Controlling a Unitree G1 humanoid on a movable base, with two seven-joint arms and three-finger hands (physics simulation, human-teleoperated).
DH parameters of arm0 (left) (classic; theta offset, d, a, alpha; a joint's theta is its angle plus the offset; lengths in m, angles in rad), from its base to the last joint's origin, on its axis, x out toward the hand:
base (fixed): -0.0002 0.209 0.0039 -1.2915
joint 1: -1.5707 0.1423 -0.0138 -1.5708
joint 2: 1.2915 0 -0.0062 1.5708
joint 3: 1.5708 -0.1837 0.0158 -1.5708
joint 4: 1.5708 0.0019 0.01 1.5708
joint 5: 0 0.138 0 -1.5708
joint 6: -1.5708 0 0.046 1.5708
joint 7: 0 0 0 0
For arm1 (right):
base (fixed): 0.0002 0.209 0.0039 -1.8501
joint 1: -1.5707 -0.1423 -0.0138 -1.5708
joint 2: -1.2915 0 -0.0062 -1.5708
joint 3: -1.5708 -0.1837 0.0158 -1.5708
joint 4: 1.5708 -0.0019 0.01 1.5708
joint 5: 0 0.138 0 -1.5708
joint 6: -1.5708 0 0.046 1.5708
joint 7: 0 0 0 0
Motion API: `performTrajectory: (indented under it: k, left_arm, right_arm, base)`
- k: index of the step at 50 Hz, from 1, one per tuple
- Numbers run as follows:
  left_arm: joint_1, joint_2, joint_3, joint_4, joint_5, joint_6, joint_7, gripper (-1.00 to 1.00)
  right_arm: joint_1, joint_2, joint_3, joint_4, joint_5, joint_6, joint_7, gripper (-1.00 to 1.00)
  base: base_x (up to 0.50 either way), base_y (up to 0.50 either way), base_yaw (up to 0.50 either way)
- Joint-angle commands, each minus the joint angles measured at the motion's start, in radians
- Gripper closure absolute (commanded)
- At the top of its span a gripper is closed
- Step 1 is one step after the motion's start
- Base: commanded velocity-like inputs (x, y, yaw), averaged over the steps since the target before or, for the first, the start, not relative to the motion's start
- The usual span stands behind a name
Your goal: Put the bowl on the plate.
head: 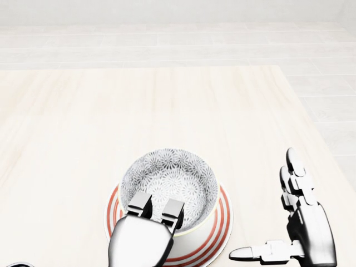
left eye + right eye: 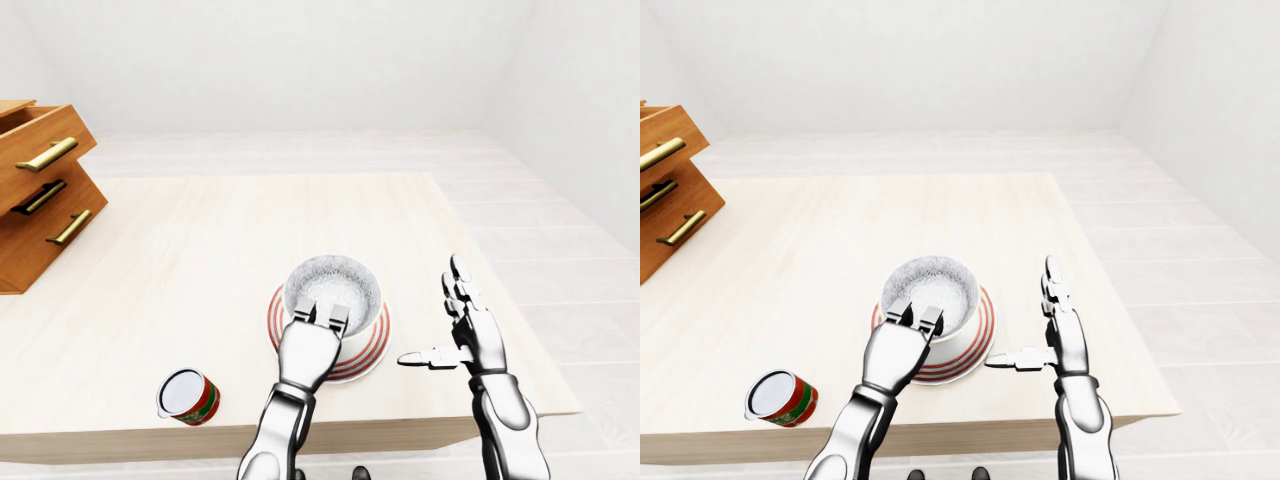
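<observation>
A white bowl (image 1: pixel 169 178) with a grey flower pattern inside stands upright on a white plate (image 1: pixel 222 222) ringed in red, at the bottom middle of the head view. My left hand (image 1: pixel 156 210) comes up from the bottom edge. Two of its fingers (image 1: pixel 173 213) hook over the bowl's near rim and close on it; the thumb is hidden under the hand. My right hand (image 1: pixel 267 211) stands open to the right of the plate, fingers up and thumb pointing left, touching nothing.
A red and green can (image 2: pixel 190 397) stands upright near the table's bottom-left edge. A wooden drawer cabinet (image 2: pixel 35 190) with brass handles stands at the far left. The table's right edge (image 2: pixel 505 300) runs close past my right hand.
</observation>
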Motion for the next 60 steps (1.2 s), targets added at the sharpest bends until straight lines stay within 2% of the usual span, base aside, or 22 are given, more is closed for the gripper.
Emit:
performTrajectory:
  k: [1,18,34,42,60]
  left_arm:
    - [-0.004,0.001,0.000,0.006,0.052,0.000,0.026,1.00]
    - [-0.099,-0.024,0.080,0.082,0.006,0.000,0.005,1.00]
    - [-0.158,-0.045,0.128,0.173,-0.014,0.000,0.013,1.00]
    - [-0.144,-0.050,0.120,0.168,-0.015,0.000,0.003,1.00]
    - [-0.120,-0.053,0.084,0.195,0.006,0.000,0.044,1.00]
  right_arm:
    - [0.004,0.002,0.000,-0.008,-0.004,0.000,0.001,-1.00]
    - [0.000,0.001,0.004,0.014,-0.007,0.000,-0.003,-1.00]
    - [-0.012,-0.004,0.000,0.035,-0.003,0.000,-0.004,-1.00]
    - [-0.017,-0.005,0.000,0.046,-0.003,0.000,-0.005,-1.00]
    - [-0.016,-0.007,-0.004,0.050,0.003,0.000,-0.004,-1.00]
  base:
    - [0.00,0.00,0.00]
    - [0.00,0.00,0.00]
    - [0.00,0.00,0.00]
    - [0.00,0.00,0.00]
    - [0.00,0.00,0.00]
